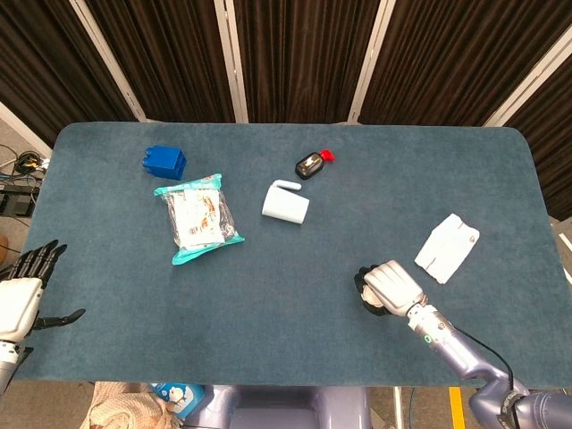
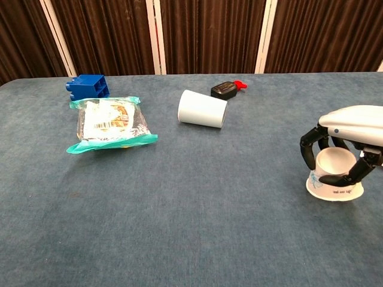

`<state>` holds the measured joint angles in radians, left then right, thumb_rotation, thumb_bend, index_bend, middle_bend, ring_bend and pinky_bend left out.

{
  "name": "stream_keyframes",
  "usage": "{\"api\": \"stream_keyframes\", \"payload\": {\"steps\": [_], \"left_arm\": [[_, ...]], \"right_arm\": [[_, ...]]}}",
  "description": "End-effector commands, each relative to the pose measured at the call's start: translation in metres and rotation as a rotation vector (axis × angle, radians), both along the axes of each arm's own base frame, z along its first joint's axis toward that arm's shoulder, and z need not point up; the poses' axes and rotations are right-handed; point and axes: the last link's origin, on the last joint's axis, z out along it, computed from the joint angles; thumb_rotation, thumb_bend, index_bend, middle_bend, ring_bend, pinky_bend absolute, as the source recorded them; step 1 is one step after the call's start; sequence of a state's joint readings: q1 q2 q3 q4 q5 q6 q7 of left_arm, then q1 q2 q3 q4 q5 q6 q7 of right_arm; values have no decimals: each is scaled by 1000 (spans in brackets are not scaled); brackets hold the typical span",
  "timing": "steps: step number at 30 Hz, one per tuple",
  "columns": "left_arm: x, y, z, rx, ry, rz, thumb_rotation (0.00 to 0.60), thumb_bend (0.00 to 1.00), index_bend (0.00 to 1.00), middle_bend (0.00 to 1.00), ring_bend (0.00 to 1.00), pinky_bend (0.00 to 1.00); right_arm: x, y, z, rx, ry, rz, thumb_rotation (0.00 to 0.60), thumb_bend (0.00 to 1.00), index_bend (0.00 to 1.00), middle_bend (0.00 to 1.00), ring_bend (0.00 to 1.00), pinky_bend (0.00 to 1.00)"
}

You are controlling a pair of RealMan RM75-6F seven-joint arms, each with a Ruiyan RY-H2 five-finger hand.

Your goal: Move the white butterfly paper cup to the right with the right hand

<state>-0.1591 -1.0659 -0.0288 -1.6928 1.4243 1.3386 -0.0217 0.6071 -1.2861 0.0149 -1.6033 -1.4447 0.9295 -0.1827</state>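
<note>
Chest view: my right hand (image 2: 347, 143) gripped the upside-down white butterfly paper cup (image 2: 334, 179) resting on the blue carpeted table (image 2: 197, 209); left hand (image 1: 22, 299) hung open.

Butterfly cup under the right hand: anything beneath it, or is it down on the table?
The cup stands upside down, rim on the table. Right hand grips its sides; inside is hidden.
</note>
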Motion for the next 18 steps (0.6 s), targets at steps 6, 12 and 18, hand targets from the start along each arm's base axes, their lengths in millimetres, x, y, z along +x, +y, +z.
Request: {"api": "stream_keyframes", "payload": {"steps": [6,12,18], "left_arm": [[1,0,1,6,1,-8,600,0,0,0,0,0],[1,-1,3,16,-1,-18,600,0,0,0,0,0],[2,-4,7,30,2,-44,600,0,0,0,0,0]], "right_arm": [[-10,5,4,-10,95,-60,600,394,0,3,50,248],[-11,14,21,-54,139,-97,600,394,0,0,33,228],[-25,33,57,-174,137,-152,600,394,0,0,10,211]]}}
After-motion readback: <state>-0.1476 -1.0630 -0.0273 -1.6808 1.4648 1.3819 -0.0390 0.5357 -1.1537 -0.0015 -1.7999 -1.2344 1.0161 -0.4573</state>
